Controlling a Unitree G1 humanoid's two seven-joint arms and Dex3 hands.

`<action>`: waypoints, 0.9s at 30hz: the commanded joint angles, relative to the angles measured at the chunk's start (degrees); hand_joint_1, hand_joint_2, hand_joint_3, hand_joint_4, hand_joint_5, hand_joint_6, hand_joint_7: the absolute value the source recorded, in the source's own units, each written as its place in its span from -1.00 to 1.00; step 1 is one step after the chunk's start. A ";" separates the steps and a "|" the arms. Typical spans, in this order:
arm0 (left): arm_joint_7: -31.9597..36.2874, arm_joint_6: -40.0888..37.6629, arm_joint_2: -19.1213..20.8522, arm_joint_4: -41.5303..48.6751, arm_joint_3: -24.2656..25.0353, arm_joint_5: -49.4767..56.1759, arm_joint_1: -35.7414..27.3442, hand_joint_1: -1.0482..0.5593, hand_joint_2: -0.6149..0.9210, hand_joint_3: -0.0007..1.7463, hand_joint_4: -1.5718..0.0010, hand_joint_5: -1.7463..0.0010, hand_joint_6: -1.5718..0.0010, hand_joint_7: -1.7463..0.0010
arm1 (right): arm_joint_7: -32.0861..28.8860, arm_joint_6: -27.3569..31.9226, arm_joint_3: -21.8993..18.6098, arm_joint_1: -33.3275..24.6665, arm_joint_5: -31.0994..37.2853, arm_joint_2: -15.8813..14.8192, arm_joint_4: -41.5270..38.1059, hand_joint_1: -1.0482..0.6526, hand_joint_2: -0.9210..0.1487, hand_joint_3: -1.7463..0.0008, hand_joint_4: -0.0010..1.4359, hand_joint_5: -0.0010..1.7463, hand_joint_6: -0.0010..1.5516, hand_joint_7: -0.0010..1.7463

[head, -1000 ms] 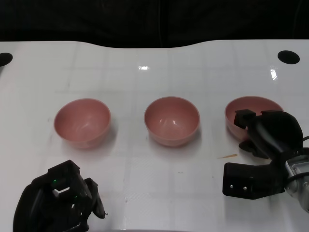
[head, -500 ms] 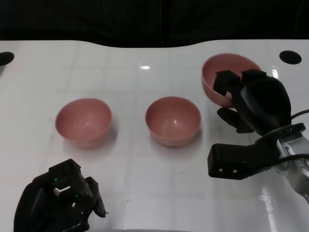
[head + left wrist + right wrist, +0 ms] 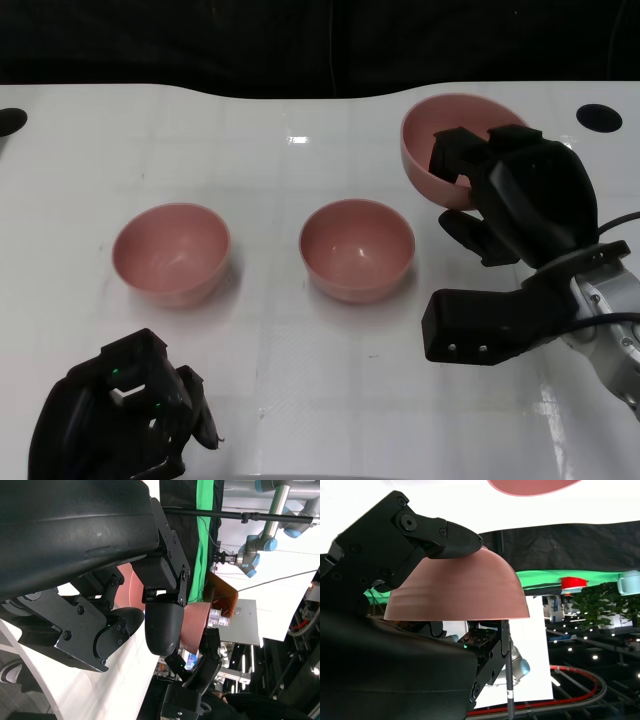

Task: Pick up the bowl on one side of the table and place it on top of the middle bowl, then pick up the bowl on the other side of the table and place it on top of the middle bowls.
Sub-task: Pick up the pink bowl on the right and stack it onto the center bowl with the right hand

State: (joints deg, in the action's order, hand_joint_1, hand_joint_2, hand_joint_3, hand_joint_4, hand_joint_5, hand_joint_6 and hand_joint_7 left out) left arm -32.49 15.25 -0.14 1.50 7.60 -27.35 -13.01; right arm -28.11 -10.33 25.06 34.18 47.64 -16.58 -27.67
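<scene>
Gripping the right-hand bowl [image 3: 440, 150] by its rim, our right hand [image 3: 525, 195] holds it up off the white bench [image 3: 320, 130], tilted so its hollow faces toward us, to the right of and beyond the middle bowl [image 3: 357, 248]; the fingers [image 3: 455, 150] hook over the rim into the hollow while another presses the outer wall, as the right wrist view shows with a finger [image 3: 445, 535] lying on the pink shell [image 3: 460, 587]; the middle bowl sits upright on the bench, and the left bowl [image 3: 171, 252] stands well apart from it on the other side; our left hand [image 3: 125, 420] hovers well above the near edge of the bench, its fingers curled inward and holding nothing.
</scene>
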 commanded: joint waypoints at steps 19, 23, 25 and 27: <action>0.70 2.49 0.14 1.90 0.34 1.81 0.25 0.22 0.57 0.20 -0.21 -0.80 -0.18 -0.63 | 3.64 -4.51 0.99 5.28 -0.07 4.31 0.88 -0.06 0.12 -0.58 0.37 1.00 0.00 0.92; 0.09 3.31 0.09 2.57 0.25 1.81 0.41 0.21 0.61 0.12 -0.20 -0.81 -0.17 -0.62 | 4.45 -7.62 2.13 6.75 -0.59 5.41 -2.96 -0.04 0.08 -0.49 0.34 1.00 -0.02 0.93; -0.11 3.37 0.00 2.69 0.13 1.49 0.42 0.21 0.63 0.09 -0.20 -0.80 -0.18 -0.61 | 4.30 -8.64 2.99 7.33 -0.32 6.07 -4.90 -0.04 0.05 -0.41 0.33 1.00 -0.06 0.97; -0.03 3.42 -0.11 2.58 -0.04 1.49 0.34 0.21 0.63 0.08 -0.20 -0.80 -0.18 -0.61 | 4.16 -9.68 3.52 7.74 -0.39 6.71 -6.57 -0.04 0.05 -0.37 0.33 1.00 -0.07 0.99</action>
State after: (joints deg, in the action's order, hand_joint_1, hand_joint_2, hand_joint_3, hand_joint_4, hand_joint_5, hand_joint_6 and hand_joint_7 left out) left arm -32.32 17.96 -0.29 3.75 7.52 -25.57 -12.54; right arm -23.78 -19.21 28.30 40.73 47.70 -10.03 -33.15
